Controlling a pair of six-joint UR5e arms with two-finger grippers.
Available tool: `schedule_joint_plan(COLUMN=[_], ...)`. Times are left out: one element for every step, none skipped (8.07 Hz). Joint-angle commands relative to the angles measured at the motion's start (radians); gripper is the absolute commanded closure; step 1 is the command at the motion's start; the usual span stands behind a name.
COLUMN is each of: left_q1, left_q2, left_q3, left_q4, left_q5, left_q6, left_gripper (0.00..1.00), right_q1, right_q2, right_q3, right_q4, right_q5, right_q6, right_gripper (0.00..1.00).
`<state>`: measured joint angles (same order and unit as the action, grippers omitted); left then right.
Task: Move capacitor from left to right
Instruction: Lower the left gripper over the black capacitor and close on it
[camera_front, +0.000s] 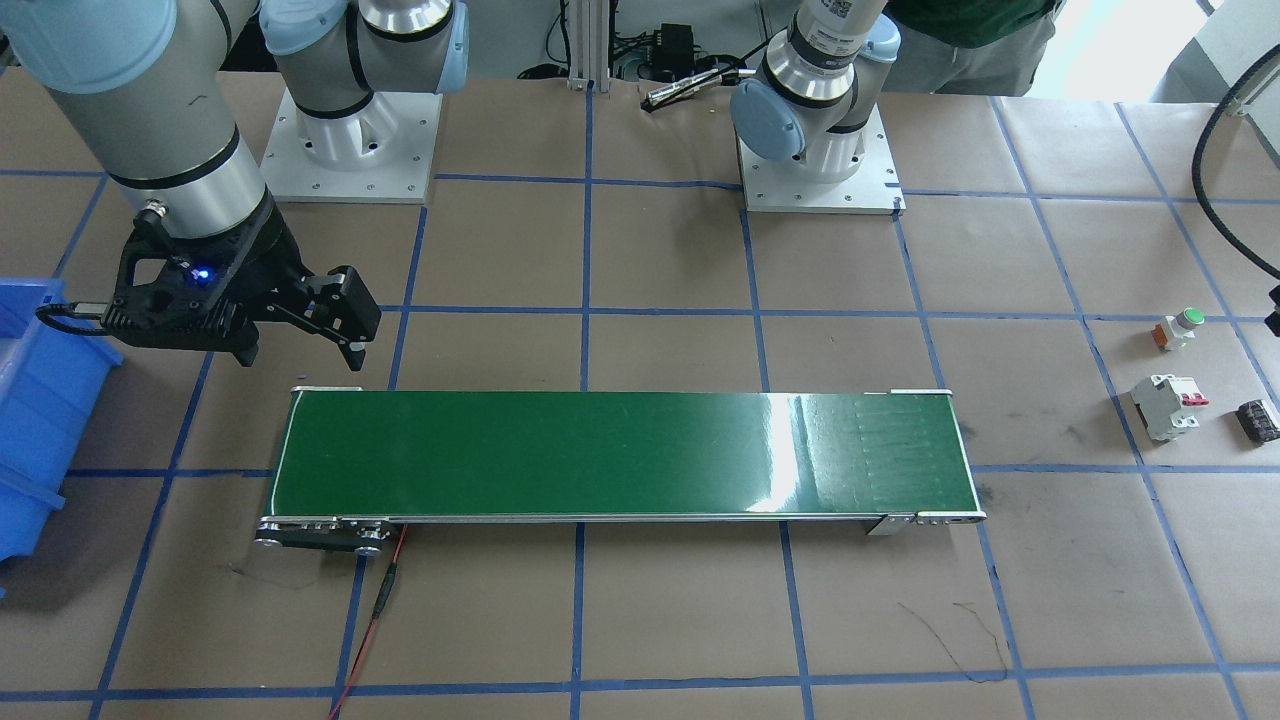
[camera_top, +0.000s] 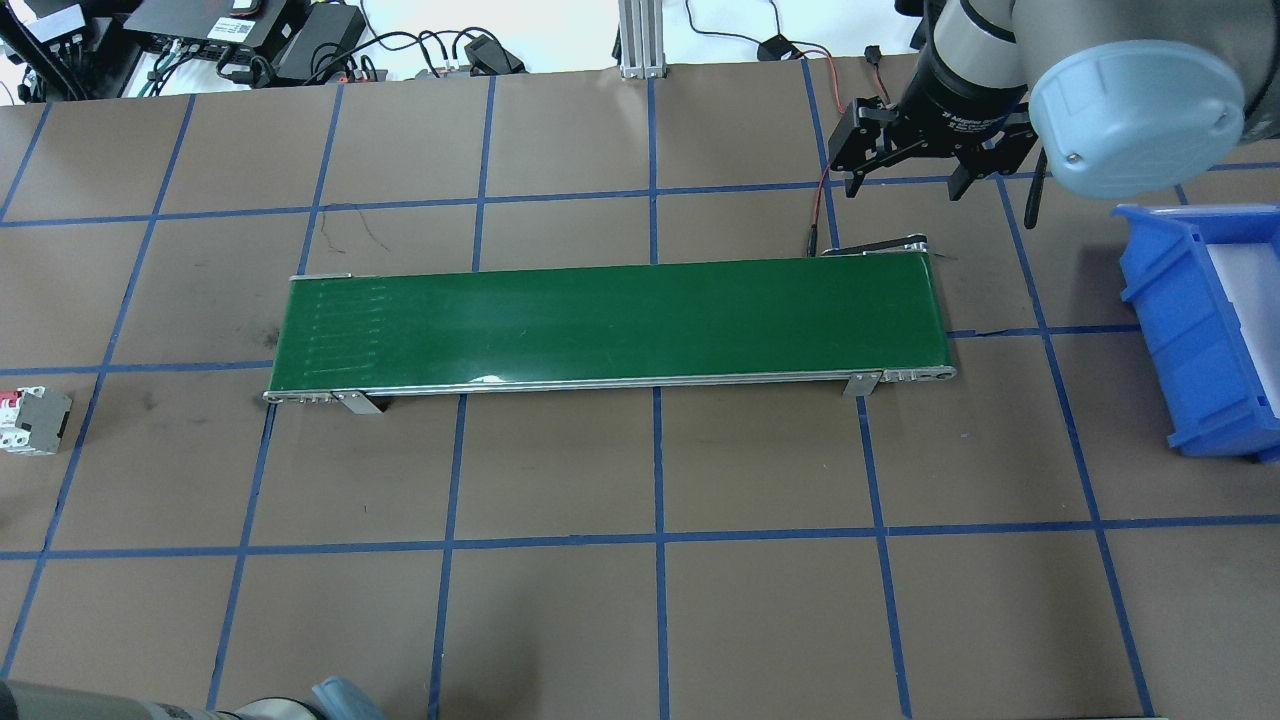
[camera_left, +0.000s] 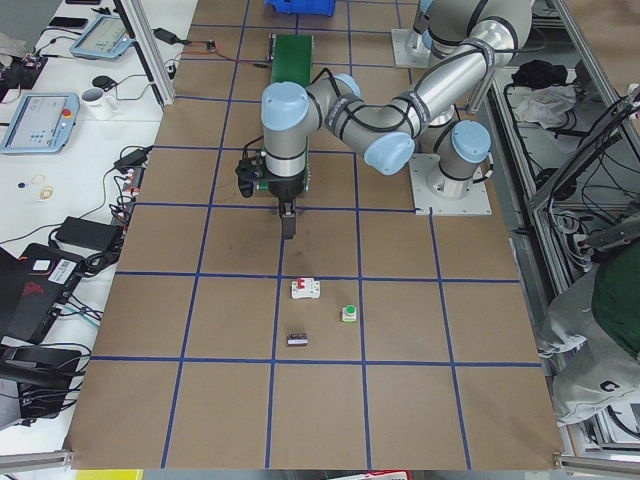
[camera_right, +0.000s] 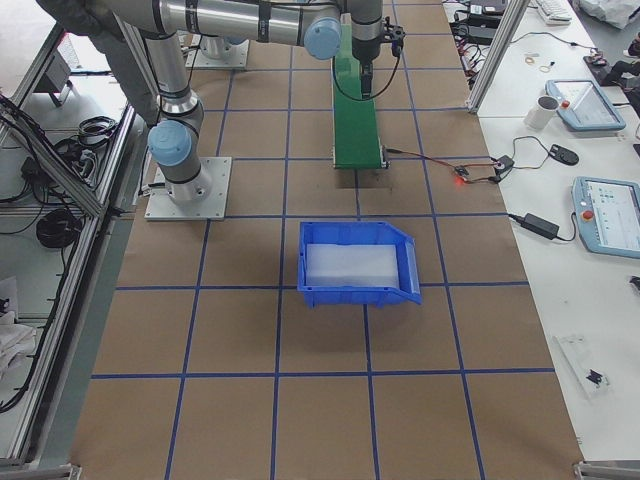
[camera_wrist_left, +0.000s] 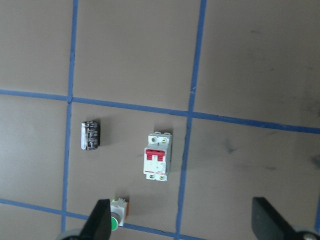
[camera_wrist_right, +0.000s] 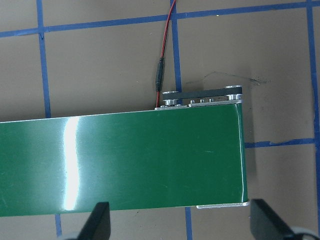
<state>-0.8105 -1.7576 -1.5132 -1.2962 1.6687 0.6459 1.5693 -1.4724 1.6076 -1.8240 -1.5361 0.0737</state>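
Left hand fingers apart, nothing between them; it hangs above the bench, touching nothing; camera looks straight down on three parts. Capacitor lies on its side on the bench at my left end, inside a blue-taped square, clear of the hand; white breaker with red switches sits near it, not touching; green-capped push button is by my one fingertip at the frame's bottom edge. All three sit past the left end of the green conveyor belt, none on it.

Right hand also fingers apart and empty; it hovers over the belt's right end, by the far edge; red wire runs off from that end. Blue bin stands on the bench further right, well apart from the capacitor.
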Motion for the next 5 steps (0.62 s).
schedule_joint_plan(left_q1=[0.152, 0.18, 0.2, 0.217, 0.231], left_q2=[-0.08, -0.118, -0.166, -0.21, -0.258], left_q3=[-0.01, -0.01, -0.01, -0.01, -0.01], left_q4=[0.096, 0.17, 0.229, 0.297, 0.354], left_q5=[0.0, 0.008, 0.008, 0.006, 0.005], left_q6=[0.263, 0.335, 0.387, 0.424, 0.448], left_gripper=[0.0, 0.0, 0.0, 0.0, 0.0], right_q1=[0.0, 0.0, 0.0, 0.0, 0.0], right_q2=[-0.002, -0.008, -0.009, -0.011, -0.012], right_q3=[0.0, -0.002, -0.006, -0.009, -0.017], right_q4=[0.003, 0.005, 0.005, 0.008, 0.009], right_q5=[-0.001, -0.002, -0.002, -0.002, -0.016], right_q6=[0.0, 0.0, 0.0, -0.002, -0.003], right_gripper=[0.0, 0.0, 0.0, 0.0, 0.0])
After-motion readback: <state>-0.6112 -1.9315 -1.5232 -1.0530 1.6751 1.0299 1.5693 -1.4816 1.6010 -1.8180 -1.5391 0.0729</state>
